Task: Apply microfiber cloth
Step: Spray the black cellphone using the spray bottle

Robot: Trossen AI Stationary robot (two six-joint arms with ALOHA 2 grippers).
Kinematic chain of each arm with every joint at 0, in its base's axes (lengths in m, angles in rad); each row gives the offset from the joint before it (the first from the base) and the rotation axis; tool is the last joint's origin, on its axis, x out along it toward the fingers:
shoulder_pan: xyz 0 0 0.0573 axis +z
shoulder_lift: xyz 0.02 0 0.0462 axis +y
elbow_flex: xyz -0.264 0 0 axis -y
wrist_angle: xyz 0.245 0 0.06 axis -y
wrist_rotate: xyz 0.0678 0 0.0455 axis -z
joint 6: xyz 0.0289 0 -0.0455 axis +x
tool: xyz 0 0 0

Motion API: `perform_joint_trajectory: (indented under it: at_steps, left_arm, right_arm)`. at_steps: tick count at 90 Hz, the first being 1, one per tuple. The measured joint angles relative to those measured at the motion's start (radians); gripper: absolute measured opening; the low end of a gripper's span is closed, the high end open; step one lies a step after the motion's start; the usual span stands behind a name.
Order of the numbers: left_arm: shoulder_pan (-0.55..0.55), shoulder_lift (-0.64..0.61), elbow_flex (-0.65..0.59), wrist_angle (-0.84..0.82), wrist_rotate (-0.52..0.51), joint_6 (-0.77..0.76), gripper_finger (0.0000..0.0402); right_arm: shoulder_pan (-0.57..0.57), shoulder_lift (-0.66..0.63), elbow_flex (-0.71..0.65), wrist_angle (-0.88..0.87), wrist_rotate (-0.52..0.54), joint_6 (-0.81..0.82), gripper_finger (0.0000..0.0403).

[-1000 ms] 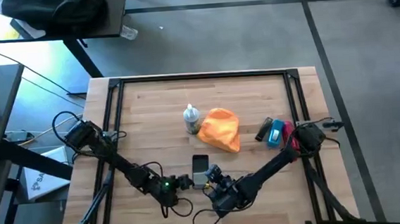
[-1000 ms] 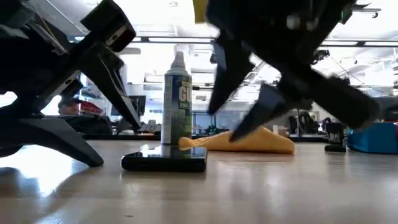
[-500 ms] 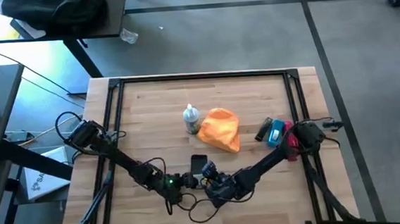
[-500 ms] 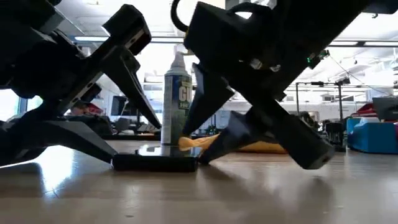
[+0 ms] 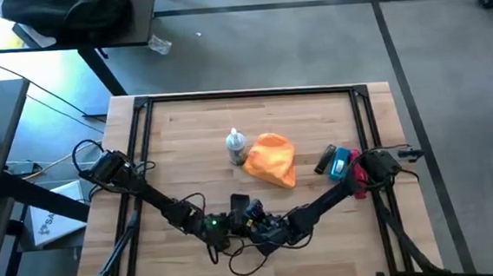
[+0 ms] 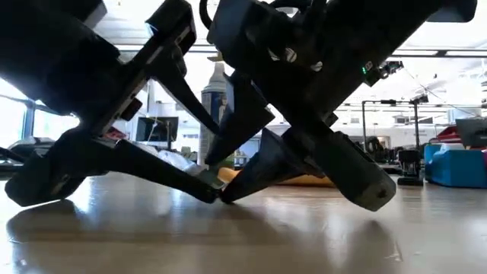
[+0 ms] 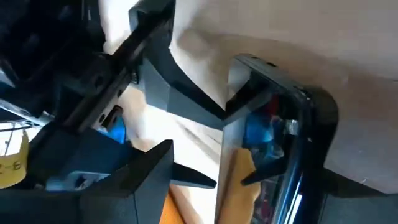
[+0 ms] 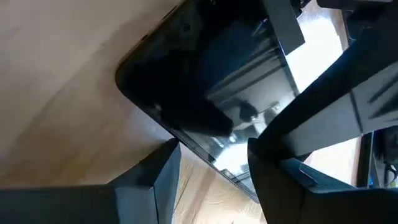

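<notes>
Bright orange soft microfiber cloth (image 5: 272, 160) lies just beside small clear spray bottle (image 5: 236, 144). Left gripper (image 5: 227, 219) and right gripper (image 5: 248, 216), fingers spread, meet at black rectangular phone (image 5: 238, 205), nearer than cloth.

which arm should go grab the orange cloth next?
Right, probably. The microfiber cloth lies right of centre, nearer that arm's base. Both the left gripper and right gripper crowd the phone.

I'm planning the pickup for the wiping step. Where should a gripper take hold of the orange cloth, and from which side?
Pinch the raised top fold of the microfiber cloth, coming straight down from above. It lies bunched in a soft mound on the table, so the crest gives fabric to grab, and the spray bottle crowds one side.
</notes>
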Motion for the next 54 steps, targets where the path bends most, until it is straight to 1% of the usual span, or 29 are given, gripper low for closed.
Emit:
perform_joint_trajectory:
  at_steps: [6, 16, 27, 41, 54]
  left_arm:
    - [-0.005, 0.0, 0.0, -0.002, -0.016, -0.021, 0.022]
    - [-0.016, 0.0, 0.0, -0.002, -0.056, -0.068, 0.022]
    - [-0.029, 0.0, 0.0, -0.003, -0.106, -0.135, 0.0205]
    - [-0.029, 0.0, 0.0, -0.006, -0.158, -0.266, 0.0165]
    - [-0.028, 0.0, 0.0, -0.006, -0.18, -0.385, 0.0112]
  right_arm:
    - [0.002, 0.0, 0.0, -0.001, 0.017, 0.0, 0.0158]
    - [0.014, 0.0, 0.0, -0.003, 0.075, -0.004, 0.0158]
    - [0.034, 0.0, 0.0, -0.006, 0.114, -0.006, 0.0158]
    - [0.07, 0.0, 0.001, -0.012, 0.147, -0.008, 0.0158]
    - [0.111, 0.0, 0.003, -0.042, 0.25, -0.015, 0.0158]
